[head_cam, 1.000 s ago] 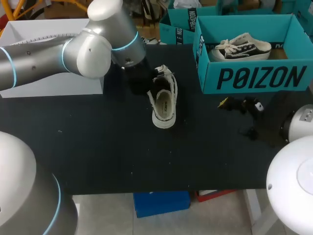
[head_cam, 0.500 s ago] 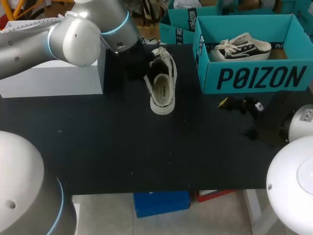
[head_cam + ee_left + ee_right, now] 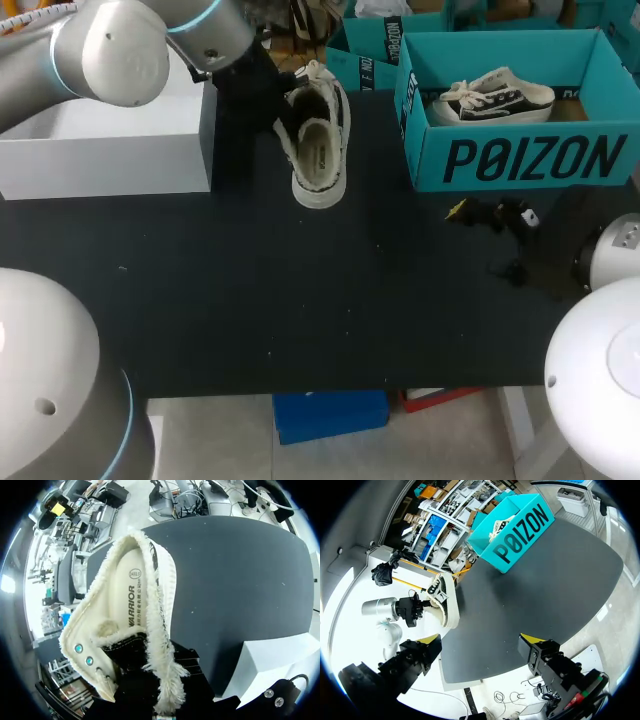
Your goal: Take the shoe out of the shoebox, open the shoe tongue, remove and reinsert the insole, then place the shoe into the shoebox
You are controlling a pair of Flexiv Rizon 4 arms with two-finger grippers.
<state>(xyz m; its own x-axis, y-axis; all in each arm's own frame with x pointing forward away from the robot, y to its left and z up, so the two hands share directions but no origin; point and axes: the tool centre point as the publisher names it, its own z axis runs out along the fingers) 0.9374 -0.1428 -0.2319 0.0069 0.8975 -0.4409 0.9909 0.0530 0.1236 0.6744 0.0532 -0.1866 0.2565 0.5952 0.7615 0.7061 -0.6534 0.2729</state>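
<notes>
A white low-top shoe with a frayed collar hangs tilted over the back of the black table, sole down and opening up. My left gripper is shut on the shoe's side edge near the laces. In the left wrist view the shoe fills the space ahead of the gripper, its insole showing inside; the yellow tips are hidden. The teal shoebox stands at the back right with a second shoe in it. My right gripper stands open and empty, high in front of the shoebox.
A white box sits at the back left, close beside the left arm. Another teal box stands behind the shoebox.
My left arm has carried the shoe up and toward the back left, away from the table's middle. The right arm has kept still.
</notes>
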